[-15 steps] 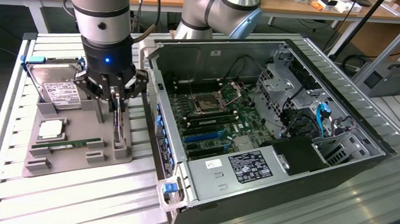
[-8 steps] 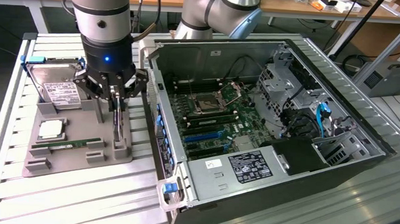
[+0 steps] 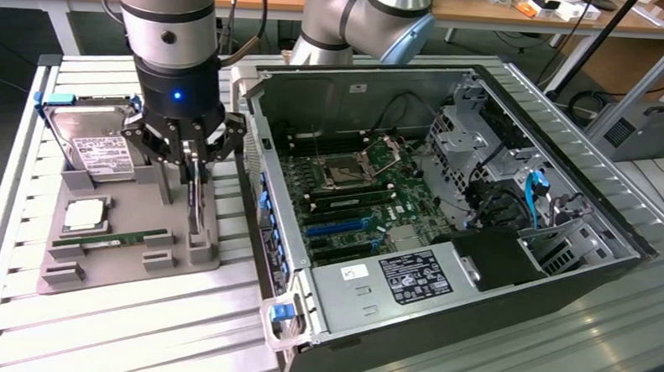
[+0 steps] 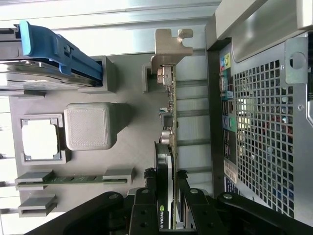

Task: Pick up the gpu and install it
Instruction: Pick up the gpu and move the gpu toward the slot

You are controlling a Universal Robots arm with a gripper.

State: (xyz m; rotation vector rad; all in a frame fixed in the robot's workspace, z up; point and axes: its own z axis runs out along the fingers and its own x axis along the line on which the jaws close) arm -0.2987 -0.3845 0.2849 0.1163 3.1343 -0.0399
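Gripper (image 4: 166, 196): black fingers part-closed onto the gpu (image 4: 170, 98), one on each face. Open sheet-steel computer case (image 3: 365, 74) sits at 3 o'clock of the gripper in the exterior view. Matte grey tray (image 3: 140, 203), ribbed plastic, carries the card. Silver hard drive (image 3: 93, 142) at 10 o'clock. Card stands on edge directly under the hand, thin and dark. Its long axis runs about 12-to-6, parallel to the case wall. Bright metal bracket (image 4: 168, 46) at the far end.

Parts tray (image 3: 140, 204) at the exterior view's left, computer case (image 3: 359, 86) just right of it, hard drive (image 3: 92, 146) on the tray's far end, memory stick (image 3: 111, 240) nearer, gpu (image 3: 196, 212) on edge along its case side, gripper (image 3: 196, 170) clasping it.
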